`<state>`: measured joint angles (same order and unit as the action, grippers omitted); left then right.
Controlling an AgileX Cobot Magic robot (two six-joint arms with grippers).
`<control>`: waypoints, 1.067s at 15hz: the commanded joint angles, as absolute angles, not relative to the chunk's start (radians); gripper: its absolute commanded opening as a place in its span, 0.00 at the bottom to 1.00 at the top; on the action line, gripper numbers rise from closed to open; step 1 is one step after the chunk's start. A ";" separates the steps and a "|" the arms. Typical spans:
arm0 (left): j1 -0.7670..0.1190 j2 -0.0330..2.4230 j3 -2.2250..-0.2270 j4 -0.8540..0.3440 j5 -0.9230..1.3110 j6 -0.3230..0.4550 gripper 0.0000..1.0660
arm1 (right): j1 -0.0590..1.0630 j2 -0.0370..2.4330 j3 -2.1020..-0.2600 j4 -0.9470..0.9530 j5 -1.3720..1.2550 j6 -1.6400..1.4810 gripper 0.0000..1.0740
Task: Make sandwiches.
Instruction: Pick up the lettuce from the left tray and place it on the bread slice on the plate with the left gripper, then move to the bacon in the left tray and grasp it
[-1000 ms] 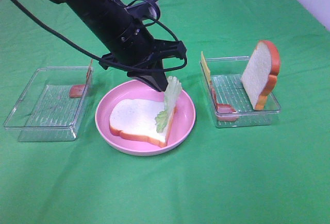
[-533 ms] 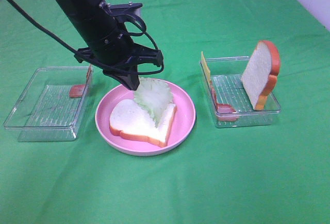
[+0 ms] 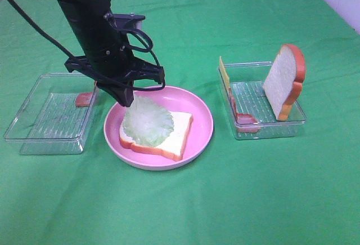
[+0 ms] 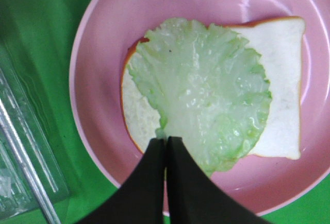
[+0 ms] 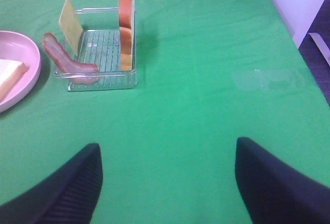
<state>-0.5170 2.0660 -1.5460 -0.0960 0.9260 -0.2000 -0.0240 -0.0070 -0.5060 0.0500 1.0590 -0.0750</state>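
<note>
A white bread slice (image 3: 175, 134) with orange-brown crust lies flat on the pink plate (image 3: 203, 133). A frilly pale green lettuce leaf (image 3: 147, 122) drapes over the slice's left half. My left gripper (image 3: 127, 98) hangs over the plate's back-left rim, shut on the leaf's edge. The left wrist view shows the gripper (image 4: 166, 142) pinching the lettuce (image 4: 206, 100), spread across the bread (image 4: 282, 74). My right gripper (image 5: 167, 147) stands open over bare cloth, holding nothing. It faces a clear tray (image 5: 105, 54) with an upright bread slice (image 5: 126, 23), cheese (image 5: 69, 22) and bacon (image 5: 64, 59).
The right tray (image 3: 264, 129) holds the upright bread (image 3: 284, 81), a cheese square (image 3: 224, 73) against its left wall and bacon (image 3: 246, 119). A second clear tray (image 3: 48, 115) at left holds a bacon piece (image 3: 84, 98). Green cloth covers the table.
My left gripper has swung left across the plate. The lettuce, first hanging edge-on at the slice's right end, now lies spread over the bread. The right arm has not moved.
</note>
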 commanded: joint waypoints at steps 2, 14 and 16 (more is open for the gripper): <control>-0.519 2.080 -1.545 -0.103 0.948 -0.213 0.00 | -0.027 -0.020 -0.504 0.048 1.059 -0.080 0.64; -0.519 2.079 -1.803 -0.042 1.050 -0.197 0.67 | -0.027 -0.020 -0.504 0.048 1.059 -0.080 0.64; -0.518 2.079 -1.892 0.033 1.122 -0.243 0.67 | -0.027 -0.020 -0.504 0.048 1.059 -0.080 0.64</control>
<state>-0.5170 2.0810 -1.8790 0.0180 1.0990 -0.2260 -0.0240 -0.0070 -0.5060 0.0500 1.0590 -0.0750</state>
